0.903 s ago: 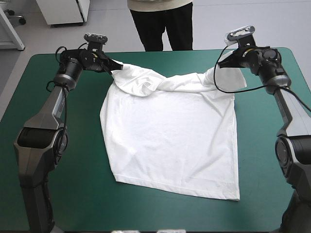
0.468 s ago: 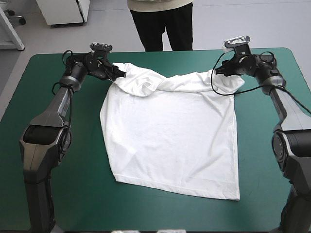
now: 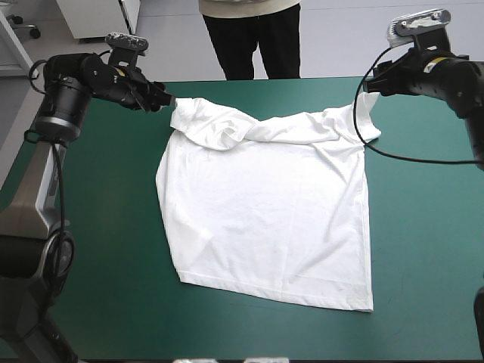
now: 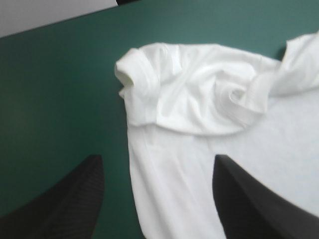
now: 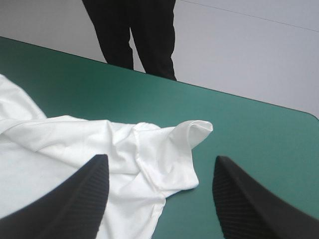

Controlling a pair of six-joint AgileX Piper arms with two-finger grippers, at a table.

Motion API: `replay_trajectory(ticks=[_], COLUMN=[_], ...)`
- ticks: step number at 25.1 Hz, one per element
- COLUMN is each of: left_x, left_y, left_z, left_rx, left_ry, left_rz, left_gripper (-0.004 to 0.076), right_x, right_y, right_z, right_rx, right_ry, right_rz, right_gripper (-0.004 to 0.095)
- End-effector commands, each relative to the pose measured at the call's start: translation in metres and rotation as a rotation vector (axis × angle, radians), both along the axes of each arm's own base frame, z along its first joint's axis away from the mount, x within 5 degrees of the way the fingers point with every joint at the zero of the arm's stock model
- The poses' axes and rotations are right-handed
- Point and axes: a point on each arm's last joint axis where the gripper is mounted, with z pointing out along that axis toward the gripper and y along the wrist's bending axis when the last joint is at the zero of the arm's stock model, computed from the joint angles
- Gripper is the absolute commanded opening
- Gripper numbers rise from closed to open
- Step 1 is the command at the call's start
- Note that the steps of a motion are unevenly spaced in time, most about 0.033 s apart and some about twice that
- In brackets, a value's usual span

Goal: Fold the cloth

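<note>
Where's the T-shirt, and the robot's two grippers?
T-shirt point(image 3: 265, 219): high view, middle of its body.
left gripper point(image 4: 157, 158): left wrist view, between its fingertips.
right gripper point(image 5: 160, 158): right wrist view, between its fingertips.

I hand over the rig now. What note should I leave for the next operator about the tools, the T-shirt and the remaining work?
Left tool: open, empty, raised near the far left sleeve of the T-shirt.
Right tool: open, empty, raised near the far right sleeve.
T-shirt: spread on the teal-green table, body flat, far edge and sleeves rumpled.
Done: spreading, mostly. Left: smooth the far edge, then make every fold.
</note>
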Motion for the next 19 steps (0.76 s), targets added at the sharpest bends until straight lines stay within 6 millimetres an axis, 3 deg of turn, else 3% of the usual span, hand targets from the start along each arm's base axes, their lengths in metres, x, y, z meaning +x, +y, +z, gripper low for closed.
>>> replay_trajectory(ticks=[1,5,11,15,19], left_x=[-0.04,-0.077,-0.127,-0.146,-0.148], left_y=[0.003,0.008,0.007,0.007,0.008], left_z=[0.022,-0.006,-0.058,-0.112,-0.132], left_rx=[-0.03,-0.057,-0.192,-0.214,-0.205], left_ry=[-0.019,0.026,0.102,0.237,0.227], left_rz=[-0.009,0.033,0.068,0.077,0.097], left_gripper=[0.0454,0.0454,0.0454,0.0454,0.0454], right_x=[-0.059,-0.105,-0.153,-0.17,-0.175], right_y=[-0.002,0.002,0.002,0.001,0.0], right_z=[0.046,0.064,0.071,0.048,0.022], right_rx=[0.042,0.086,0.073,0.081,0.093], right_ry=[-0.094,-0.083,-0.043,0.04,0.066], right_rz=[0.007,0.063,0.087,0.077,0.06], right_gripper=[0.0543,0.0535,0.0528,0.0508,0.0508])
